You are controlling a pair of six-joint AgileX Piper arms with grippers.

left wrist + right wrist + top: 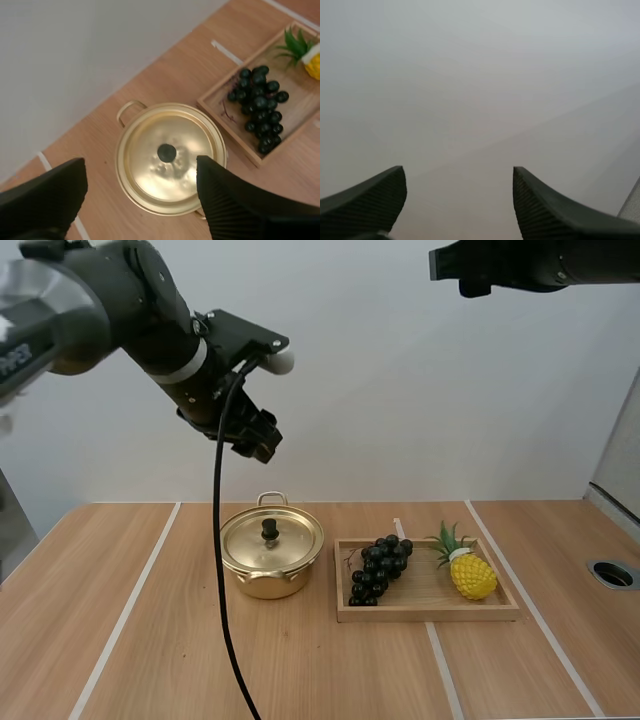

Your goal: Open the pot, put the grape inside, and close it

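Golden and lidded, the pot (272, 555) is set at 9 o'clock from the grapes (380, 568), and both the left gripper (255, 438), held above its knob (166, 152) seemingly for lifting, and the right gripper (457, 172) are spread open.

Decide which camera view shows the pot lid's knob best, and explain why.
The left wrist view: it looks straight down on the knob, large at the centre of the gold lid, between the fingers of the open left hand. The high view shows it smaller, from an oblique angle.
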